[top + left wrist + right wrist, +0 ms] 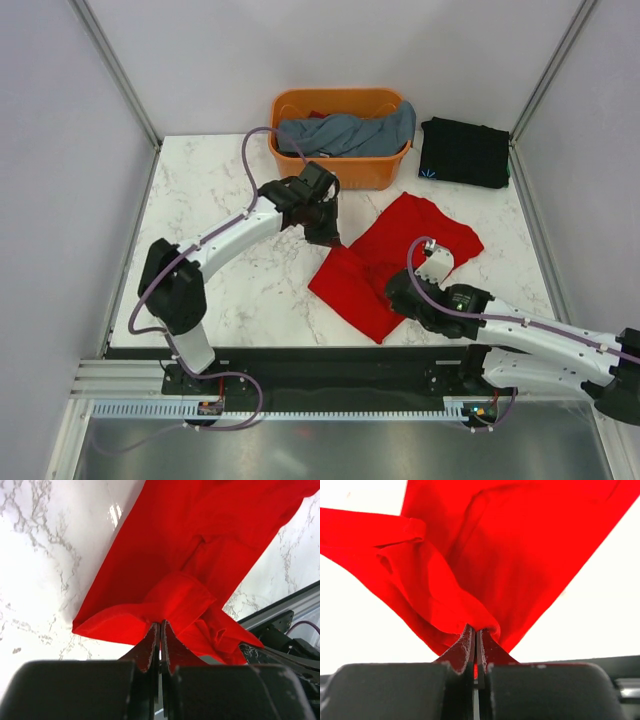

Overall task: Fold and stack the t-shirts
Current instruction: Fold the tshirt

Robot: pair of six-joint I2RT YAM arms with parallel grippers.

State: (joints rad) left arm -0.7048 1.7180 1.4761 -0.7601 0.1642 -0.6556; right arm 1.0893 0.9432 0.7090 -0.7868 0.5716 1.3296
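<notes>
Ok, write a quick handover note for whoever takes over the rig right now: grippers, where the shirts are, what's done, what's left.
Left gripper: shut on the left edge of the red t-shirt.
Right gripper: shut on the same shirt, at its near side.
The red t-shirt lies rumpled on the table, not yet folded flat.
Black t-shirt: looks folded, at the far right corner.
Blue-grey t-shirt: bunched in the orange basket.
Left to do: finish folding the red one, stack it, then fold what is in the basket.
</notes>
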